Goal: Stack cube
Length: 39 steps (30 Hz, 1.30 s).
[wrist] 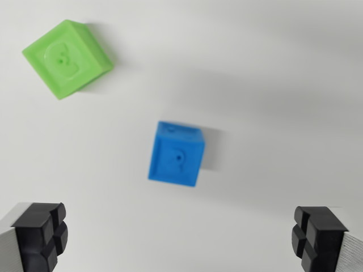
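Your gripper is wide open, nothing between the fingers. Blue cube sits on the white table, near frame centre, above the gap between the pads and clear of both. Green cube is well apart, at the wrist view's upper left, rotated.

Gripper: two black ribbed rubber fingertips with cross-shaped grooves, mounted on pale grey ridged finger bodies
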Motion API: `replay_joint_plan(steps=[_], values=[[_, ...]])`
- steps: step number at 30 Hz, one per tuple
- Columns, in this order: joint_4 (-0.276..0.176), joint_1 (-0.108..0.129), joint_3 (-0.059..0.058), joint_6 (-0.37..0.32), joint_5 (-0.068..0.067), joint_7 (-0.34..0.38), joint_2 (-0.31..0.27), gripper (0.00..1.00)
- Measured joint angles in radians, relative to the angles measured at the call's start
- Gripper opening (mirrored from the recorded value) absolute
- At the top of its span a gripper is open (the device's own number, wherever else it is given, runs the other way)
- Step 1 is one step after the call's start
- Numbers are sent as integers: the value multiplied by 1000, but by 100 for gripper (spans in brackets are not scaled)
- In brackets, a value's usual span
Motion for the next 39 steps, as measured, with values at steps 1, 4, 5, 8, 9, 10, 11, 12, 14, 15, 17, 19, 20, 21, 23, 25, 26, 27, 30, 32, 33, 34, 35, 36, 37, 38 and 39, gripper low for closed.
replay_joint_plan(steps=[1, 4, 5, 8, 9, 10, 11, 12, 14, 15, 17, 19, 20, 21, 23, 25, 26, 27, 30, 32, 33, 34, 35, 36, 37, 38, 39], values=[[0, 1, 2, 5, 0, -6, 5, 100], [0, 4, 8, 18, 0, -21, 18, 100], [0, 5, 10, 23, 0, -28, 23, 100], [0, 9, 15, 37, 0, -46, 38, 100], [0, 11, 17, 43, 0, -52, 44, 100], [0, 13, 20, 48, 0, -60, 51, 100], [0, 15, 22, 54, 0, -66, 58, 100], [1, 17, 24, 60, 0, -74, 64, 100], [3, 21, 28, 70, 0, -88, 78, 100], [4, 23, 30, 76, 0, -95, 85, 100], [6, 26, 32, 84, 0, -106, 95, 100], [9, 30, 36, 95, -2, -122, 109, 100], [11, 33, 38, 100, -2, -129, 117, 100], [14, 35, 40, 105, -3, -137, 125, 100], [18, 41, 43, 117, -6, -152, 141, 100], [23, 44, 46, 125, -7, -165, 154, 100], [26, 47, 48, 131, -8, -173, 163, 100], [29, 49, 50, 136, -8, -181, 171, 100], [38, 56, 55, 150, -12, -206, 197, 100], [46, 61, 59, 161, -16, -222, 216, 100], [51, 64, 61, 165, -18, -229, 225, 100], [55, 66, 62, 169, -19, -237, 234, 100], [58, 69, 64, 174, -21, -244, 242, 100], [60, 70, 65, 176, -21, -248, 247, 100], [65, 72, 66, 180, -23, -257, 256, 100], [69, 74, 68, 184, -25, -264, 265, 100], [75, 77, 70, 188, -27, -273, 274, 100]])
